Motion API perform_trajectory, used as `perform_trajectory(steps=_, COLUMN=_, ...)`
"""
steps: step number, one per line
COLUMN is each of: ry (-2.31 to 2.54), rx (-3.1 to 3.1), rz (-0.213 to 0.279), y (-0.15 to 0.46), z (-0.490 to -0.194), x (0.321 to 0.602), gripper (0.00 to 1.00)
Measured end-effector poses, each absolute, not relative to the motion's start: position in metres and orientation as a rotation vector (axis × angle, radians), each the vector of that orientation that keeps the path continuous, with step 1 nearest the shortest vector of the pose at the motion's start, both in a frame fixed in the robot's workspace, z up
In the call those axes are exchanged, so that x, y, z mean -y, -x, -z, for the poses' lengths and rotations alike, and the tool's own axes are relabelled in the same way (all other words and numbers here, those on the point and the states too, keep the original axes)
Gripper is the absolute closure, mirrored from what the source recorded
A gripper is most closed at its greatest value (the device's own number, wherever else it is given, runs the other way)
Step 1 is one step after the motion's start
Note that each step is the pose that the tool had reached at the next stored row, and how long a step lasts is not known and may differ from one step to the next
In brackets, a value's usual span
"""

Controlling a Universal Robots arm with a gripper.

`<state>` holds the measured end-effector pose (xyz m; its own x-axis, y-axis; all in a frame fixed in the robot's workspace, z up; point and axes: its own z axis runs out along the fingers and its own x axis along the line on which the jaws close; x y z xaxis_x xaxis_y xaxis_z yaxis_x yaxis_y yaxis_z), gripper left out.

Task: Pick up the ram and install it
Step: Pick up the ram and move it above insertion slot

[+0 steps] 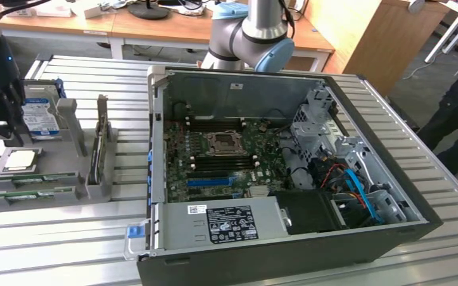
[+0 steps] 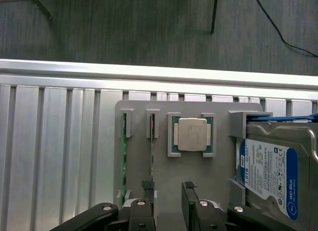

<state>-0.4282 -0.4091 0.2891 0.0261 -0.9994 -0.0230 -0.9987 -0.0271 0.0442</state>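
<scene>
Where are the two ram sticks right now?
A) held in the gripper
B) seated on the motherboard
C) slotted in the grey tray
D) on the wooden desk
C: both ram sticks sit in slots of the grey tray, beside the processor.

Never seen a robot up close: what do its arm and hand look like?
The arm is a silver-grey tube with rounded joints and pale blue caps. The hand is black, with two flat fingers and shiny round screws.
</scene>
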Motion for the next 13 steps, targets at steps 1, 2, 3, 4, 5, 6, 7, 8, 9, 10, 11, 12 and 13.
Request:
perform_trajectory(steps=1, ry=-2.239, rx=2.18, rz=0.074, y=0.428, z=-0.288, x=0.409, gripper=0.64)
perform_trajectory(steps=2, ry=-2.24, rx=2.179, rz=0.074, y=0.428, z=-0.286, x=0.409, gripper=0.64)
perform_trajectory(steps=3, ry=-2.24, rx=2.179, rz=0.074, y=0.428, z=-0.285, x=0.409, gripper=0.64)
perform_trajectory(steps=4, ry=-2.24, rx=2.179, rz=0.074, y=0.428, z=-0.285, x=0.409, gripper=0.64)
perform_trajectory(steps=5, ry=-2.24, rx=2.178, rz=0.074, y=0.428, z=-0.284, x=0.409, gripper=0.64)
perform_trajectory(steps=6, ry=-2.24, rx=2.178, rz=0.074, y=0.428, z=-0.284, x=0.409, gripper=0.64)
perform_trajectory(steps=7, ry=-2.24, rx=2.178, rz=0.074, y=0.428, z=-0.284, x=0.409, gripper=0.64)
perform_trajectory(steps=8, ry=-2.24, rx=2.178, rz=0.074, y=0.428, z=-0.284, x=0.409, gripper=0.64)
perform_trajectory(steps=9, ry=-2.24, rx=2.179, rz=0.074, y=0.428, z=-0.284, x=0.409, gripper=0.64)
perform_trajectory(steps=10, ry=-2.24, rx=2.179, rz=0.074, y=0.428, z=-0.284, x=0.409, gripper=0.64)
perform_trajectory(steps=11, ry=-2.24, rx=2.179, rz=0.074, y=0.428, z=-0.284, x=0.41, gripper=0.64)
perform_trajectory(steps=12, ry=-2.241, rx=2.178, rz=0.074, y=0.429, z=-0.284, x=0.416, gripper=0.64)
perform_trajectory(steps=13, ry=-2.241, rx=2.178, rz=0.074, y=0.43, z=-0.284, x=0.424, gripper=0.64)
